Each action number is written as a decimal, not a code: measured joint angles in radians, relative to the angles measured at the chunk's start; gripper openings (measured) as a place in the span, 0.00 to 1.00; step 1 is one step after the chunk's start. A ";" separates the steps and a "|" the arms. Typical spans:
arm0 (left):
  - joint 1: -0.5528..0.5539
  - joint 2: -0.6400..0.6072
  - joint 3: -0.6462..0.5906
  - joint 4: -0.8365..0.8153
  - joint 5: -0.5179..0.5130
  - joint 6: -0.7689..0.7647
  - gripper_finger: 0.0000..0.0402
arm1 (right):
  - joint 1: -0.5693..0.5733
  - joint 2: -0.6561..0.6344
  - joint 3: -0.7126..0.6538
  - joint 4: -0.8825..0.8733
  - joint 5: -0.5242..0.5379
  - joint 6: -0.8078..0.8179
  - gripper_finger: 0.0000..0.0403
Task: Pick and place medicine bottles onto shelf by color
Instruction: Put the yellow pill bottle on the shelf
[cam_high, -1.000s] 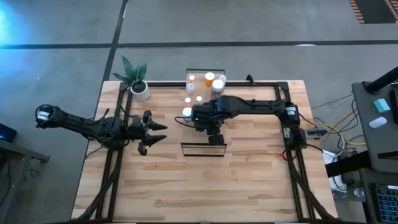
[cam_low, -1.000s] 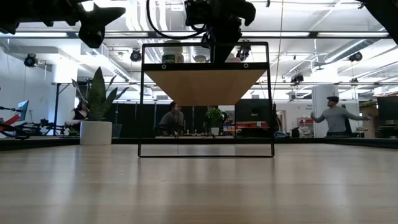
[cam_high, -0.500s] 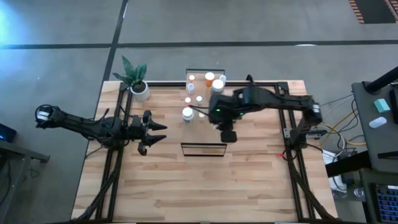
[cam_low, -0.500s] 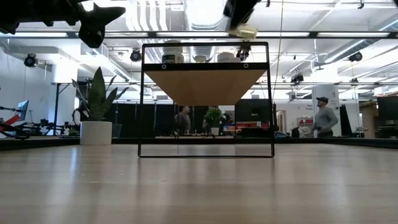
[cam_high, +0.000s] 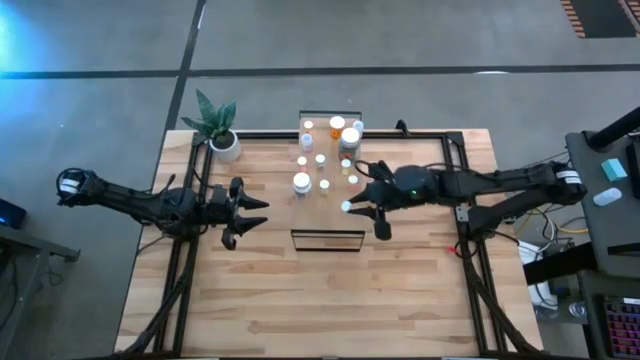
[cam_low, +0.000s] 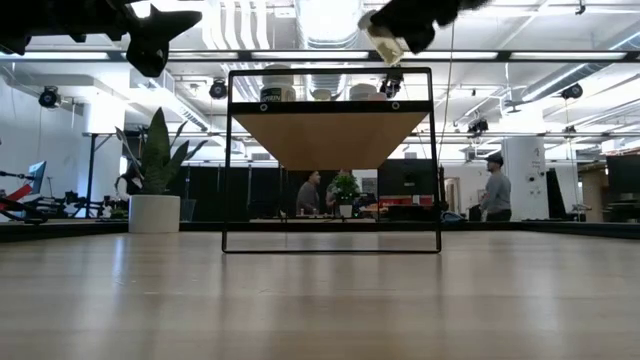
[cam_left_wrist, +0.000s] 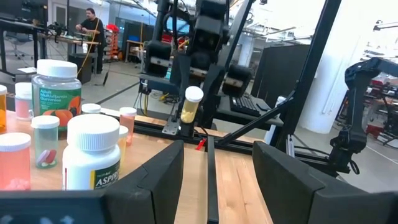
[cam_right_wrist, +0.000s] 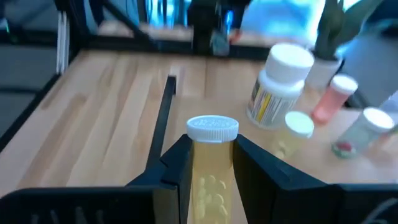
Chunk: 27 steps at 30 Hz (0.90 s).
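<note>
High view shows you the right tool (cam_high: 361, 205) pinching a yellow pill bottle (cam_high: 346, 207) above the shelf (cam_high: 327, 240); other bottles (cam_high: 302, 182) wait on the shelf. Left tool (cam_high: 245, 213) hangs spread.

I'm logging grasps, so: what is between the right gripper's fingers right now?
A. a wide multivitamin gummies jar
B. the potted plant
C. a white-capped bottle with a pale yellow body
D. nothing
C: the right wrist view shows the right gripper shut on a yellow bottle with a white cap, lifted above the wooden table.
</note>
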 joint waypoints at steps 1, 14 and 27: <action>0.000 0.000 0.000 -0.001 0.000 0.000 0.44 | 0.000 -0.014 -0.057 0.086 0.002 -0.008 0.23; 0.000 0.000 0.000 -0.001 0.000 -0.001 0.44 | 0.000 -0.005 -0.490 0.866 0.182 -0.040 0.23; 0.000 0.002 0.000 0.000 0.000 -0.001 0.44 | -0.001 0.089 -0.525 1.080 0.201 -0.068 0.23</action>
